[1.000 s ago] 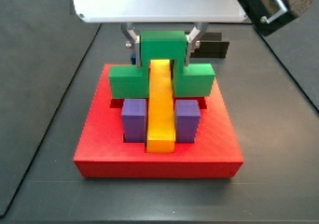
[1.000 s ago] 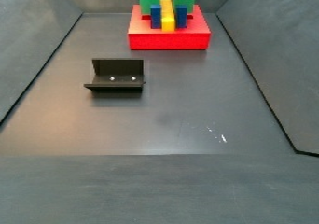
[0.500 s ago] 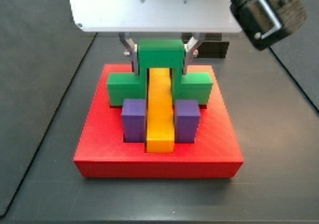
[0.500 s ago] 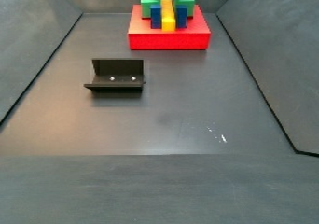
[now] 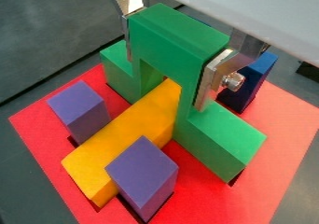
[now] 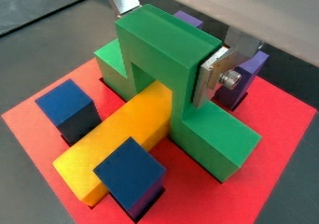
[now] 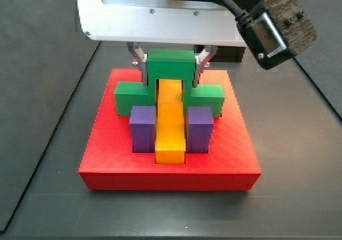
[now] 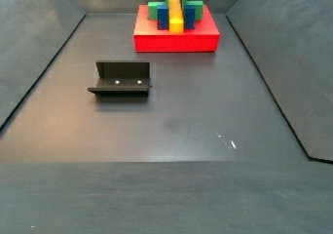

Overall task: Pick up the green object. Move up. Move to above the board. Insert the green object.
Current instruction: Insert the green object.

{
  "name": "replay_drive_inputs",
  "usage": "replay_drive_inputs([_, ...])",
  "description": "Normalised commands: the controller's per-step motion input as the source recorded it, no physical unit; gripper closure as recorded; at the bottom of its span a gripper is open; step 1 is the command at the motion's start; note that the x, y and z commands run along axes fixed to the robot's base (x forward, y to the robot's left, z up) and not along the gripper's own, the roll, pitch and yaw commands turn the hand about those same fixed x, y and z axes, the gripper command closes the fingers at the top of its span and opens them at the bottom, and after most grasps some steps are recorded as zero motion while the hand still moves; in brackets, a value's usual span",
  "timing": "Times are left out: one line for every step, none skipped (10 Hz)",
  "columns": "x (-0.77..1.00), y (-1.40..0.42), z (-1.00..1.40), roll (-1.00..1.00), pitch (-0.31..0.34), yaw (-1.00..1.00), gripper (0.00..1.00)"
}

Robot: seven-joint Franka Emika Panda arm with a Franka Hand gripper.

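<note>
The gripper (image 5: 174, 50) is clamped on the raised middle block of the green object (image 5: 187, 97), which straddles the yellow bar (image 5: 125, 139) on the board (image 7: 167, 169); I judge the insertion wants a straight, untilted press until both side blocks seat. Both wrist views show the 2 fingers against the block's flanks. Both side views show the fixture (image 8: 120, 79) on the surface (image 8: 169, 131), well apart.

Green object (image 5: 187, 83) astride bar — on red board (image 5: 281, 172), hand (image 5: 178, 36) gripping.
</note>
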Motion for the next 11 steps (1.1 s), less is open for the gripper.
replay_drive_inputs([0.17, 0.04, -0.14, -0.04, 0.0, -0.02, 1.0])
replay_drive_inputs([0.15, 0.04, -0.29, -0.01, 0.0, 0.0, 1.0])
replay_drive_inputs([0.03, 0.0, -0.49, 0.0, 0.0, 0.0, 1.0])
replay_drive_inputs([0.02, 0.0, -0.58, 0.0, 0.0, 0.0, 1.0])
replay_drive_inputs([0.14, 0.0, -0.69, 0.0, 0.0, 0.0, 1.0])
replay_drive_inputs([0.14, 0.0, -0.72, 0.01, 0.0, 0.0, 1.0])
replay_drive_inputs([0.09, 0.0, -0.66, 0.01, 0.0, 0.0, 1.0])
replay_drive_inputs([0.0, 0.0, -0.41, 0.0, 0.024, 0.0, 1.0])
replay_drive_inputs([-0.04, 0.0, -0.17, -0.03, 0.02, 0.0, 1.0])
replay_drive_inputs([-0.09, 0.0, -0.06, 0.0, 0.0, 0.0, 1.0])
replay_drive_inputs([-0.04, 0.0, 0.0, 0.04, -0.036, 0.0, 1.0])
